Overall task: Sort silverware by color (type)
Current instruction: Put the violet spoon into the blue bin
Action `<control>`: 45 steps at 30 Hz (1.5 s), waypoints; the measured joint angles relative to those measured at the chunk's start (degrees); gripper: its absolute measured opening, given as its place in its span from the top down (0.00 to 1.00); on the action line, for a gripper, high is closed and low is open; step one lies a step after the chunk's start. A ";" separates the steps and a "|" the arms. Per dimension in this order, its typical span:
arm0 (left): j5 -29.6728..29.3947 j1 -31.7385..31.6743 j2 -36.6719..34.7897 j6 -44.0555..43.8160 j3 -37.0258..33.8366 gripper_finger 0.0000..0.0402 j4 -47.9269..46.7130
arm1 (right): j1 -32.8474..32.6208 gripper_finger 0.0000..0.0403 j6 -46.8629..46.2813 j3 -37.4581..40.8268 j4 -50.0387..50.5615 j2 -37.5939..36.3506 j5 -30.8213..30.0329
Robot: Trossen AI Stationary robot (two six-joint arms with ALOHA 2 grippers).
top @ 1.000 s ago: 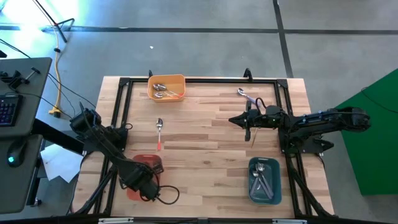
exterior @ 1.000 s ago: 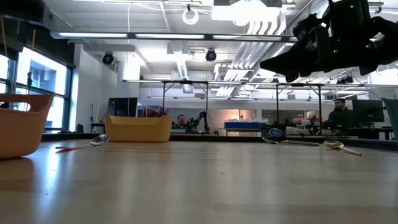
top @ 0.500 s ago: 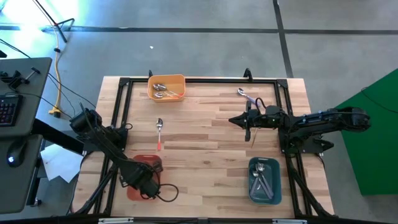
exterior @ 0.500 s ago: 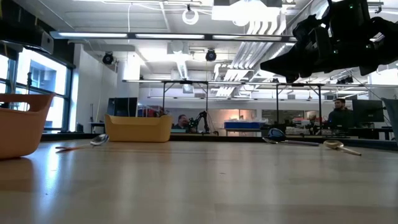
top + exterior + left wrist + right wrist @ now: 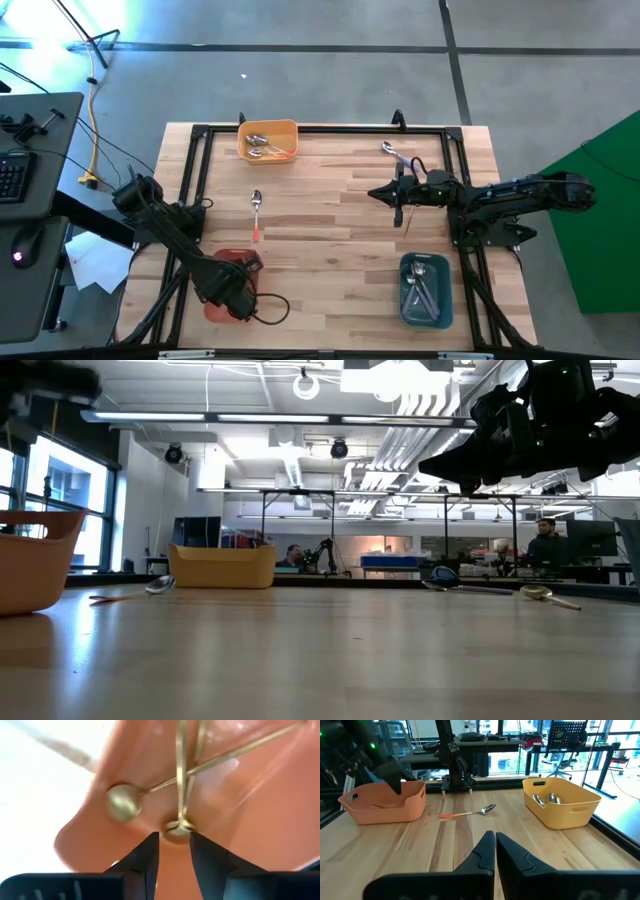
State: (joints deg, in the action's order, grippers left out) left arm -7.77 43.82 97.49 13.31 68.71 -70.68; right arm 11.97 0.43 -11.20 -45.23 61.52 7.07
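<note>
Table: your wooden table has light and dark planks and a black frame round its edge; most of the top is bare
Left gripper: your left gripper is down inside the red bin at the near left of the table; its fingers are a little apart, and they hold nothing
Gold spoons: three gold spoons lie crossed in the red bin, just past the fingertips
Right gripper: your right gripper hangs above the right side of the table; its fingers are together, with nothing between them
Red-handled spoon: one silver spoon with a red-orange handle lies alone on the left half of the wood, between the orange bin and the red bin
Blue-handled spoon: one spoon with a blue-purple handle lies near the far right edge
Orange bin: the orange bin sits at the far edge; it has spoons inside
Teal bin: the teal bin sits at the near right; it has silver spoons inside
Room: behind the table you see a big bright workshop with desks and ceiling pipes; a person stands far back
</note>
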 joint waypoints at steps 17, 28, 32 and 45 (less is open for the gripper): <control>2.69 -15.26 -0.02 -0.19 -1.00 1.00 44.53 | 0.00 1.00 0.84 0.00 -3.52 0.00 -0.08; 12.96 -35.51 -0.02 4.88 -14.69 1.00 84.68 | 0.00 1.00 0.02 0.00 -1.73 0.00 -0.81; 12.72 -40.65 -0.02 2.22 -20.41 1.00 95.35 | 0.00 1.00 0.00 0.00 -0.11 0.01 -2.81; 12.70 -50.57 -0.02 -2.91 -40.18 1.00 124.93 | 0.03 0.99 -5.19 0.00 2.71 0.02 -13.04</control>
State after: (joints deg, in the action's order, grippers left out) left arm 4.93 -6.75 97.47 10.40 28.53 54.25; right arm 12.00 -4.77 -11.20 -42.52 61.54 -5.97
